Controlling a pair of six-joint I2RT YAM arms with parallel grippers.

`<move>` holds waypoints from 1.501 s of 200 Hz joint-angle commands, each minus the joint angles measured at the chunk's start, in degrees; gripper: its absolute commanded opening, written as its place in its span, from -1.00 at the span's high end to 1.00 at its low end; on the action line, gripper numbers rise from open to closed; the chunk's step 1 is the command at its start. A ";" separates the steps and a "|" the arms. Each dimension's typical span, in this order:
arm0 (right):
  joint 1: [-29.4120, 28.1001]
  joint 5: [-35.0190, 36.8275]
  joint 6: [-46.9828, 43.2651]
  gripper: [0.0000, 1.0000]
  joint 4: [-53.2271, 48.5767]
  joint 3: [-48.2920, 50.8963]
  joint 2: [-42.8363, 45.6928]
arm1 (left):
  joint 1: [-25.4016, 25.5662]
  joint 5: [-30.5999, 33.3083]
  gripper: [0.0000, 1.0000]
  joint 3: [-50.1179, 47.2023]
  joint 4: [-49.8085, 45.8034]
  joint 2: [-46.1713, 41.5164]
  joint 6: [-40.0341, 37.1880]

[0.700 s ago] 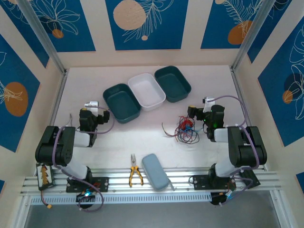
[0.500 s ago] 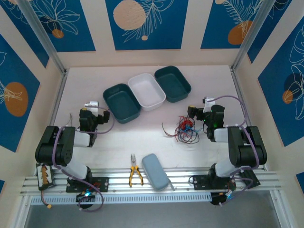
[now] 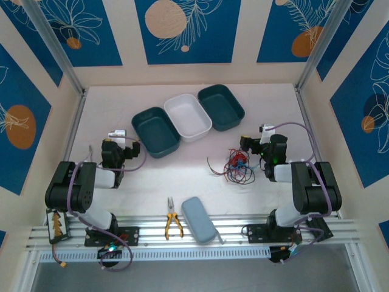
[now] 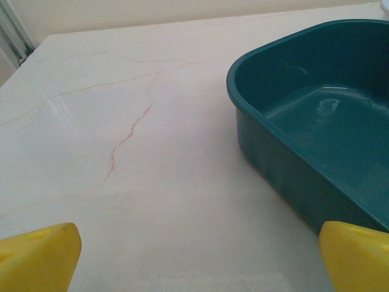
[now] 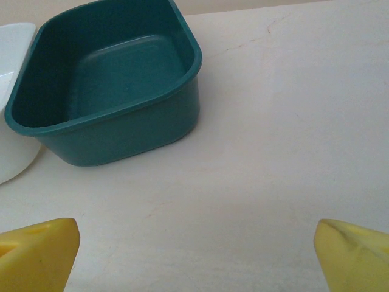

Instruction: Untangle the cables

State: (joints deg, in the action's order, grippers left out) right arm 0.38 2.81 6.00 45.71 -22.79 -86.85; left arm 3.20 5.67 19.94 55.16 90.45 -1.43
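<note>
The task is judged to be at its very start: the tangle of thin red, blue and dark cables (image 3: 238, 165) lies in one knot on the pale marbled table (image 3: 182, 176), at about 4 o'clock from the table's middle, and nothing is held by either arm.

The right gripper (image 3: 246, 145) is seen low over the table with the knot just beside it, at about 7 o'clock from it. In the right wrist view the right gripper (image 5: 196, 255) has its yellow fingertips (image 5: 36, 252) set wide apart at the two lower corners, with bare table between them.

The left gripper (image 3: 130, 150) is placed well apart from the cables, at 9 o'clock from the table's middle. In its own wrist view the left gripper (image 4: 197, 258) is likewise spread wide, nothing between the pads.

For the next move, a turn of the right gripper towards the knot is called for, so that one loose strand can be pinched at the edge; the left arm would have to be brought across to pin the rest.

Counted:
- One cable knot; its strands cannot be counted.
- Three oval plastic tubs in a diagonal row at 12 o'clock: a dark teal tub (image 3: 156, 131), a white tub (image 3: 188, 115) and a second teal tub (image 3: 220, 106).
- One pair of yellow-handled pliers (image 3: 173, 224) at 6 o'clock.
- One grey-blue oblong case (image 3: 198, 220) beside them.
</note>
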 commanded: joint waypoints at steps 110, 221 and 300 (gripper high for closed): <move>-0.03 0.49 -0.37 -0.98 0.24 -1.15 -0.34 | 0.24 0.09 -1.00 0.47 0.50 -0.94 0.46; 1.02 9.39 4.71 -0.98 -21.30 -5.71 13.47 | 0.23 4.64 -1.00 -0.91 -15.55 -23.26 4.71; -1.87 15.74 21.42 -0.98 -62.69 -11.08 35.03 | 4.43 -5.62 -1.00 8.13 -41.56 -39.19 23.04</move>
State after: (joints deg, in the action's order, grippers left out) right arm -0.03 17.19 19.64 0.03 -32.45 -55.44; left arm 4.49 4.86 25.87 22.17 52.66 13.58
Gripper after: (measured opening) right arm 0.989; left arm 0.998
